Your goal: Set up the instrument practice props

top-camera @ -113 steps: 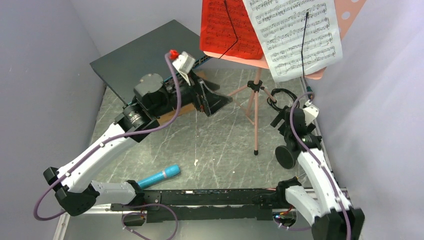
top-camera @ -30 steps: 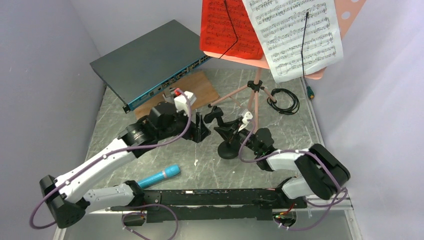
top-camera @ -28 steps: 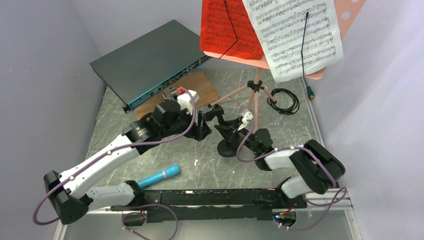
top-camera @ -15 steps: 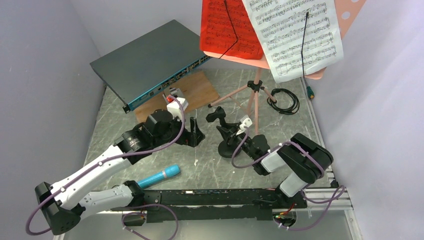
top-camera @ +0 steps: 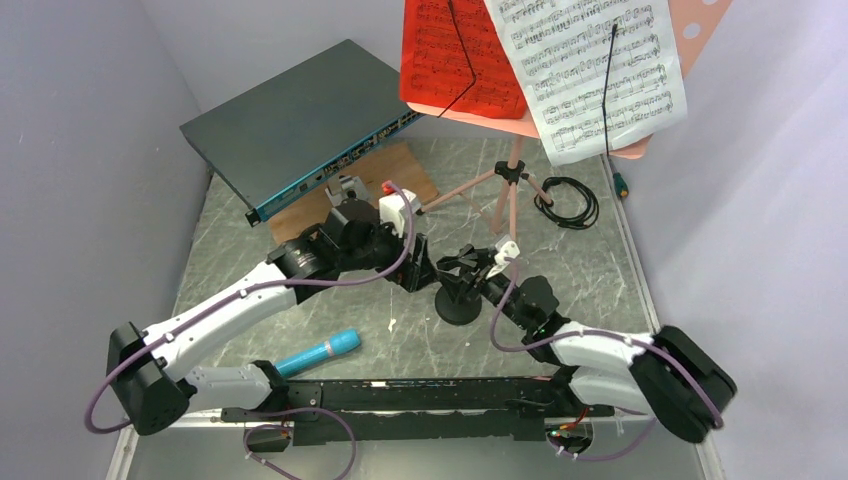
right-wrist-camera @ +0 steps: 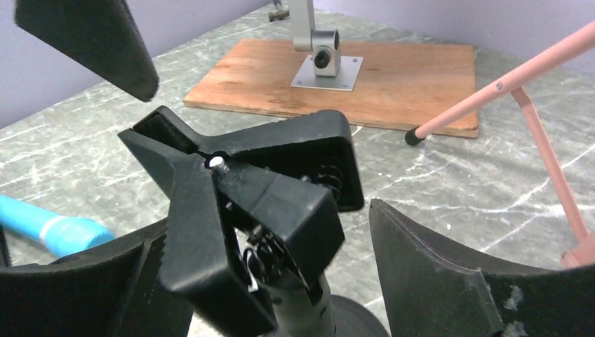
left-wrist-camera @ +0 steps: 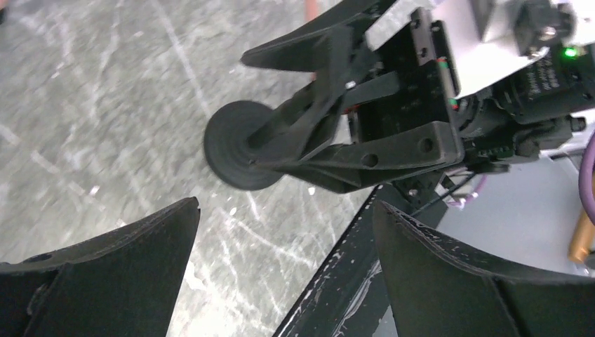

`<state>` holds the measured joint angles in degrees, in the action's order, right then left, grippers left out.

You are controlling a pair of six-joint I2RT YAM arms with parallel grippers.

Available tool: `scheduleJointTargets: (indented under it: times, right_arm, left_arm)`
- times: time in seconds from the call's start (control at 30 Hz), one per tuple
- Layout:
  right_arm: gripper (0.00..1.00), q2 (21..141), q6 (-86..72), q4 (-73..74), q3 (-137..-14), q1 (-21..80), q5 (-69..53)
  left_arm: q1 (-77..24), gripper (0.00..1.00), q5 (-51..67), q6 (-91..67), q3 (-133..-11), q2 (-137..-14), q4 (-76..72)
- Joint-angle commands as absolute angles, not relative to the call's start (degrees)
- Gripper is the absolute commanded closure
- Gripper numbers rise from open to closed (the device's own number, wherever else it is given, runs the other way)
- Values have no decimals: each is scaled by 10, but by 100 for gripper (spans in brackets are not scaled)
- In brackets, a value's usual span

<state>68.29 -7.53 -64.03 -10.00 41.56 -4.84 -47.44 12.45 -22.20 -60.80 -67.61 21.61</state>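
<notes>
Mid-frame, the black mic stand [top-camera: 457, 304], round-based with a spring clip on top, stands on the surface. The right gripper [top-camera: 466, 281] has its jaws straddling it, seemingly loose; the left gripper [top-camera: 426, 273] has jaws spread wide.

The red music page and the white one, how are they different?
The red page is red; the white page is white. The red page sits on the left of the pink music stand, the white page on the right. The white page hangs lower than the red page. Both show printed notes.
</notes>
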Motion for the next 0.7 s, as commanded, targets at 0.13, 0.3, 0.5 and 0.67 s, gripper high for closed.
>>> scheduleJointTargets:
  times: [0.13,0.3,0.5,0.67]
  right_arm:
    - [7,510,-159,-260,-141,418,27]
    - [0,393,-237,-83,-170,419,28]
    - [0,318,-263,50,-234,429,-25]
    - [0,269,-207,86,-296,458,-59]
  left_arm:
    - [-473,1,242,-177,-653,-731,147]
    - [-468,1,177,-187,-654,-678,168]
    - [-465,1,86,-172,-684,-596,252]
    - [-465,1,3,-155,-708,-533,314]
